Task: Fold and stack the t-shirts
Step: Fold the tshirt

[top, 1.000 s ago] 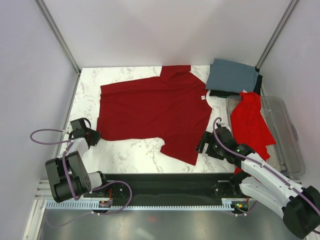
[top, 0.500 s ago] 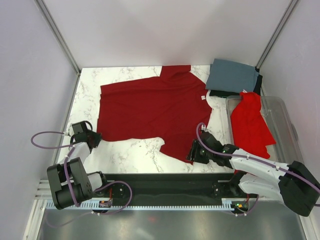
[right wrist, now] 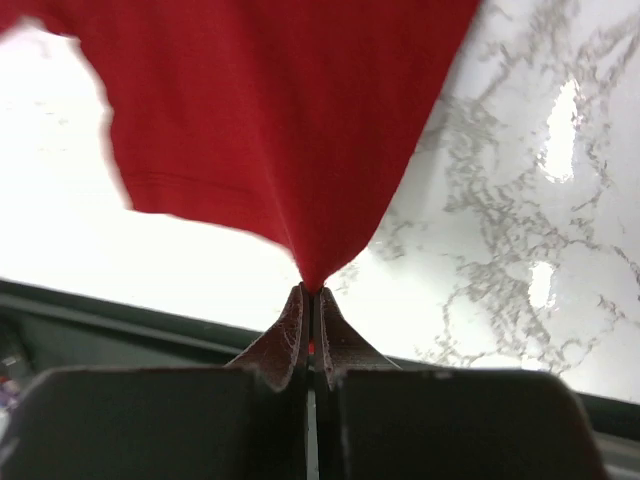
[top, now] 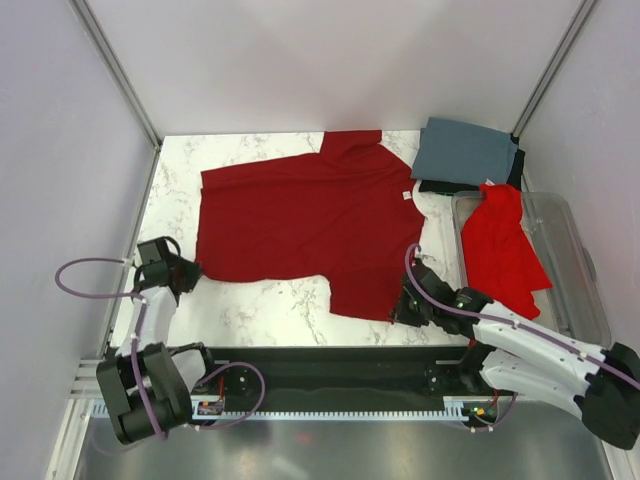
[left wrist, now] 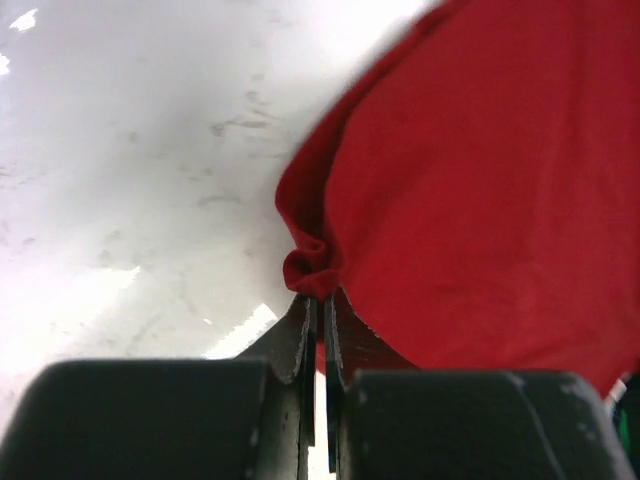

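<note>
A: Left gripper [left wrist: 318,300]?
B: Fingers pinched together on the near left corner of the dark crimson t-shirt [top: 300,215]; cloth bunched at the tips.
A: Right gripper [right wrist: 311,295]?
B: Clamped on the near right corner, cloth drawn to a point. The shirt lies spread on the marble table [top: 260,305].
A: Further back?
B: Brighter red t-shirt [top: 500,250] draped in the clear bin [top: 585,290], right side. Beyond it, the folded grey-blue t-shirt [top: 465,150] lies on the black t-shirt [top: 440,186] in the far right corner.

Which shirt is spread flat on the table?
The dark crimson t-shirt; the slate grey-blue t-shirt is folded, the brighter red t-shirt drapes over the clear bin.
</note>
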`<state>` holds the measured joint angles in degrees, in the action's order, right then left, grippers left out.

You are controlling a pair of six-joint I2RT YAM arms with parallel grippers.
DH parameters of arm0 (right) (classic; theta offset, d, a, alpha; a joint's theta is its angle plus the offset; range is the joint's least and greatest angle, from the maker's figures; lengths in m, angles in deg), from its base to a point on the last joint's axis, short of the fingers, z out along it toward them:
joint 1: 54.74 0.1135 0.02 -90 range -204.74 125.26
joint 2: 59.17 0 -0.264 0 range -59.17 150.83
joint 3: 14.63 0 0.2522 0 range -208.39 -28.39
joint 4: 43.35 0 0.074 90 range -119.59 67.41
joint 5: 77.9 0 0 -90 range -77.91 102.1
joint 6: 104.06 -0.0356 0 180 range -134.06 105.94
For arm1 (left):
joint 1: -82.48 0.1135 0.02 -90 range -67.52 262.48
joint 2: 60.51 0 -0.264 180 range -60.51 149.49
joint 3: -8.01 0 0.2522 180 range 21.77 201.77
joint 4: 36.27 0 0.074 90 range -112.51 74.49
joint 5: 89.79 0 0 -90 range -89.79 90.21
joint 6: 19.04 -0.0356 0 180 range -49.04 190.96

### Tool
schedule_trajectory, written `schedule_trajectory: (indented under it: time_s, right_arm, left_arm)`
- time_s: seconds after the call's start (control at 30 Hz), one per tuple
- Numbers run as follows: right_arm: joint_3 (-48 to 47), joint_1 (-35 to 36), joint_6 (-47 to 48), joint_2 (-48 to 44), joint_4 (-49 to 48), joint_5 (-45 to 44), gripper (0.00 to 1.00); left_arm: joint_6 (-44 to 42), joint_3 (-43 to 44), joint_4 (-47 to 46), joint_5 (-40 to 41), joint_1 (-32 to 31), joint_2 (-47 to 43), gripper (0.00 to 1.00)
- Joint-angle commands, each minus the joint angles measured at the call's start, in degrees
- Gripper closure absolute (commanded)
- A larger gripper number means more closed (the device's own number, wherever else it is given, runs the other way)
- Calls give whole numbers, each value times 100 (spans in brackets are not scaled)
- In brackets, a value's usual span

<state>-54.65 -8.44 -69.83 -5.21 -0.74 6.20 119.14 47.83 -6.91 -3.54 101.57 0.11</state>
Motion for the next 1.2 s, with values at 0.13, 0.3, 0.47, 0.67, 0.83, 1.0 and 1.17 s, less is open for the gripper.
schedule_trajectory:
  time_s: [0.13, 0.3, 0.47, 0.67, 0.83, 1.0, 1.17]
  right_arm:
    - [-1126, 212, -30, -631, 1536, -237, 100]
    - [-1469, 581, -486, -1017, 2116, -377, 100]
    - [-2084, 932, -769, -1194, 2670, -703, 100]
    - [-2954, 995, -410, -581, 2811, -1378, 100]
    - [-3884, 968, 205, 395, 2732, -2362, 100]
    - [-4598, 205, 1258, 1528, 2382, -2338, 100]
    - [-5292, -551, 2139, 2538, 1836, -2013, 100]
  left_arm:
    - [-669, 970, 1340, -811, -11, -875, 98]
    - [-1039, 1260, 2078, -689, -11, -1473, 98]
    - [-1161, 1707, 2623, -715, -11, -1852, 98]
    - [-1346, 1946, 2748, -601, -19, -1703, 98]
    - [-1750, 1990, 2598, -689, -19, -906, 98]
    - [-1962, 2122, 2326, -680, -11, -96, 98]
    - [-1927, 2368, 2045, -697, -11, 687, 98]
